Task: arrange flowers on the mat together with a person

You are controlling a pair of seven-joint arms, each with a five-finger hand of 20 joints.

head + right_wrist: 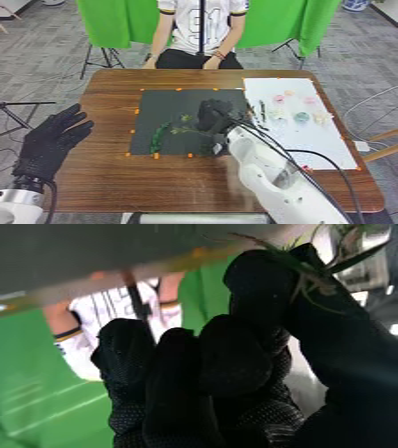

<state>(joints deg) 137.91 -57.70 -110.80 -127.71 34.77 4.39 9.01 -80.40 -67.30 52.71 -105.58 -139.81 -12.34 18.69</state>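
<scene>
Over the dark mat (pixel 164 105) on the brown bench (pixel 107 180), the right robot hand (pixel 235 354) pinches a green sprig (pixel 360 257), likely for placing beside the leafy stem (pixel 159 138).

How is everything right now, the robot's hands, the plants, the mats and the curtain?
Left hand: open, beside the table.
Right hand: pinching a sprig.
Sprig: held.
Long green stem: lying flat.
Dark mat: flat, taped down.
White sheet: flat, flowers on it.
Green curtain: hanging.
</scene>
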